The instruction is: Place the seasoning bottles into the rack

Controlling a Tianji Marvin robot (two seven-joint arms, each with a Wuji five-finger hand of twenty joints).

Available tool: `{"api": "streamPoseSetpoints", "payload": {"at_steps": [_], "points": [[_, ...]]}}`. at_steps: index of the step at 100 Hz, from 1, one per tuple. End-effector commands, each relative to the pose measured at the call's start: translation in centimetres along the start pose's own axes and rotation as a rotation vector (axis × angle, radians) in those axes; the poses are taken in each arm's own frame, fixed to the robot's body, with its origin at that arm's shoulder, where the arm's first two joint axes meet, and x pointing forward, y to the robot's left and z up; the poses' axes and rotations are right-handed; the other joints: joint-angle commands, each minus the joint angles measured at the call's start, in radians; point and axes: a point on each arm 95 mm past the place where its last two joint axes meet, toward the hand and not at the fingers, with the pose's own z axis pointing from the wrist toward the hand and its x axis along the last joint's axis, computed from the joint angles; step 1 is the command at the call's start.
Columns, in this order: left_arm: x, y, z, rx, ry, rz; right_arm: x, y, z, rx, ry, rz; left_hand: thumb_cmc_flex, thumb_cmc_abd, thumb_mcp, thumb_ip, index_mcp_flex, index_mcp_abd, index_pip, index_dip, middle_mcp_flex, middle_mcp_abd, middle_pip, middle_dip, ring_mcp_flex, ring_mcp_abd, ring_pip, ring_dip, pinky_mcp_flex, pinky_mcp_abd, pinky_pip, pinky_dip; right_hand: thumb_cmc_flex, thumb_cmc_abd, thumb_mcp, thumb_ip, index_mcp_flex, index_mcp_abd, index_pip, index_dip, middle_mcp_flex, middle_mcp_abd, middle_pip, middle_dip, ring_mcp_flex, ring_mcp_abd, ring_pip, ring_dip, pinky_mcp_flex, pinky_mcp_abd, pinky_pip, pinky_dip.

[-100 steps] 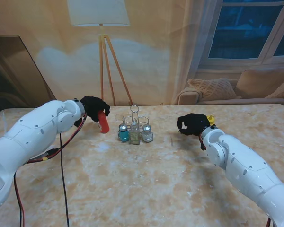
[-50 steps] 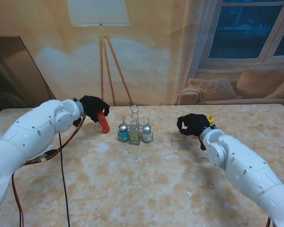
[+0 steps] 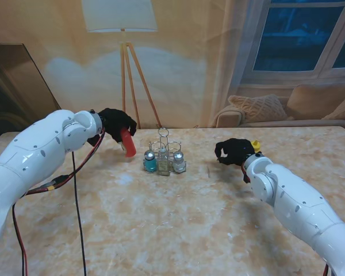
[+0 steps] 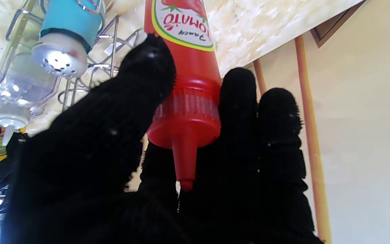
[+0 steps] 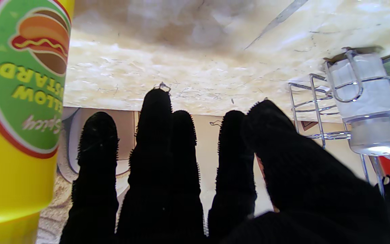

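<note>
On the marble table [image 3: 178, 230] our wire rack [image 3: 164, 150] stands mid-table and holds a blue shaker [image 3: 150, 162], a clear glass bottle [image 3: 163, 164] and a white shaker [image 3: 179, 162]; from the left wrist we see an open wire ring beside the blue one. Our left hand [image 3: 116, 122] is closed around the red tomato bottle [image 3: 127, 142], thumb against its neck, held tilted off the table just left of the rack. Our right hand [image 3: 234, 152] rests well right of the rack with fingers extended and slightly apart, holding nothing; the yellow mustard bottle [image 3: 255, 145] stands just beside it, mostly hidden behind the hand in the stand view and cut off at the right wrist view's edge.
</note>
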Motion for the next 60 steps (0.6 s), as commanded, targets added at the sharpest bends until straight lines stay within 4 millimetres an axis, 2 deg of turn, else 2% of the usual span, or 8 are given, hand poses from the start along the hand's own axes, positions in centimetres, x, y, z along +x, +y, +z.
{"api": "streamPoseSetpoints", "payload": {"at_steps": [1, 60], "points": [[0.1, -2.0, 0.0, 0.014, 0.021, 0.022, 0.5, -0.4, 0.1, 0.021, 0.011, 0.004, 0.147, 0.109, 0.082, 0.044, 0.131, -0.042, 0.261, 0.075, 0.130, -0.055, 0.102, 0.061, 0.016, -0.033, 0.027, 0.014, -0.010, -0.035, -0.003, -0.004, 0.016, -0.020, 0.012, 0.018, 0.020, -0.011, 0.016, 0.008, 0.018, -0.019, 0.003, 0.002, 0.011, -0.011, -0.001, -0.003, 0.002, -0.002, -0.001, -0.001], [1.0, -4.9, -0.3, 0.028, 0.108, 0.058, 0.0, -0.4, 0.7, 0.037, 0.003, 0.000, 0.147, 0.112, 0.083, 0.046, 0.132, -0.049, 0.261, 0.078, 0.131, -0.060, 0.099, 0.061, 0.012, -0.038, 0.024, 0.018, -0.015, -0.036, -0.010, 0.002, 0.015, -0.020, 0.014, 0.018, 0.019, -0.010, 0.016, 0.007, 0.018, -0.021, 0.002, 0.002, 0.011, -0.012, -0.001, -0.004, 0.002, -0.002, -0.001, -0.001]]}}
